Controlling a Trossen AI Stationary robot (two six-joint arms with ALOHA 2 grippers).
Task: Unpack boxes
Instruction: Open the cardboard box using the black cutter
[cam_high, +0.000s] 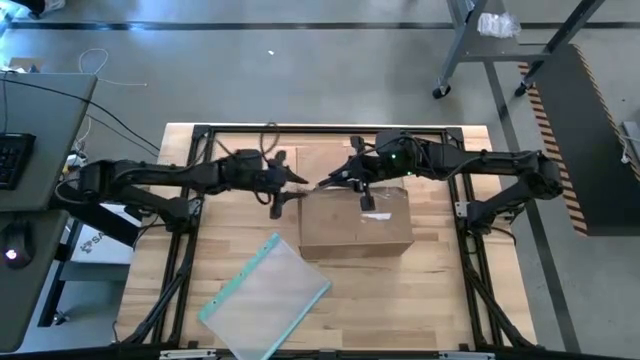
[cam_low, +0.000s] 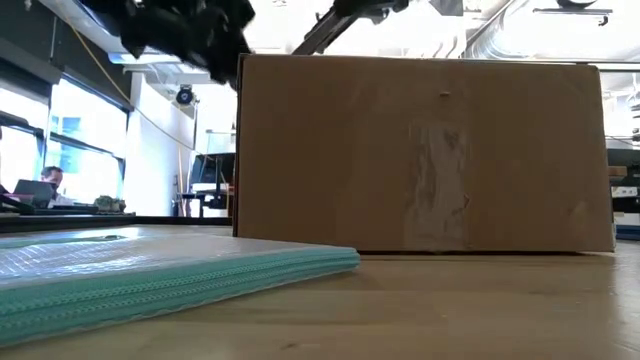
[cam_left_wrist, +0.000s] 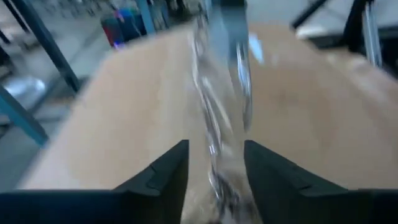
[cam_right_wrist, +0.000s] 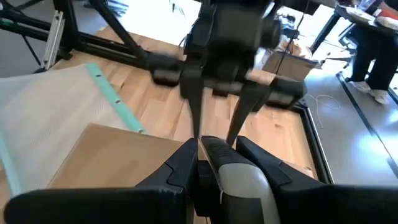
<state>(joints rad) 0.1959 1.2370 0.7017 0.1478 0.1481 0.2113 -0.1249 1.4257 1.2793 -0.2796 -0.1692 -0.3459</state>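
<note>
The brown cardboard box rests on its bottom mid-table, closed on top. Both grippers meet in the air over the middle of its left edge. My right gripper is shut on a small grey, glossy object with a dark far end; I cannot tell what it is. My left gripper faces it, open. Its fingers stand on either side of that dark end. Whether they touch it I cannot tell. My right gripper pinches the grey object between its two fingers, coming from the table's right and slanting a little downward. The object's dark end sticks out past the fingertips toward my left gripper. It is held clear above the box top.
A flat clear pouch with a teal edge lies on the table near the front, left of the box. A black frame borders the table. A desk with a keyboard stands off the left side. People are in the room beyond.
</note>
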